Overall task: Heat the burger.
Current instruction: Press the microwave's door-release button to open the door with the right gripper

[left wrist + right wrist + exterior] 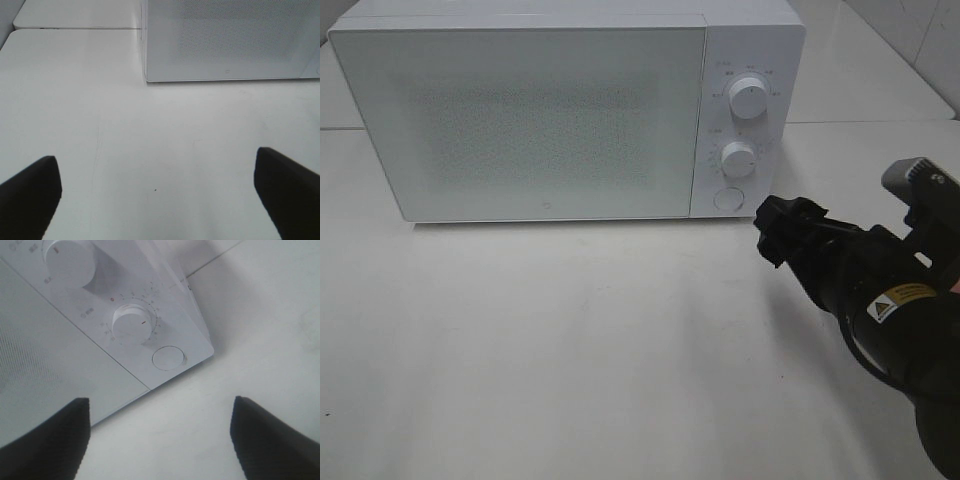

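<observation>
The left tool (157, 165) shows only in its own wrist view, its two dark fingers (30, 195) spread wide with nothing between them, hanging over the bare white surface (570, 350) and facing the left front corner of the microwave (550, 120). The white microwave stands at the back of the surface, and its door (520, 130) is shut; the speckled window is too cloudy to show the inside. The burger cannot be seen in any view, so where it lies cannot be told. Right of the door sits the control panel, with the upper knob (748, 97) above the lower knob (738, 158) and a round button (727, 198) at the bottom. Further right, the right tool (772, 232) reaches in from the right edge, near the microwave's lower right corner and just beside the round button but apart from it; its fingers (50, 440) stand wide and hold nothing
</observation>
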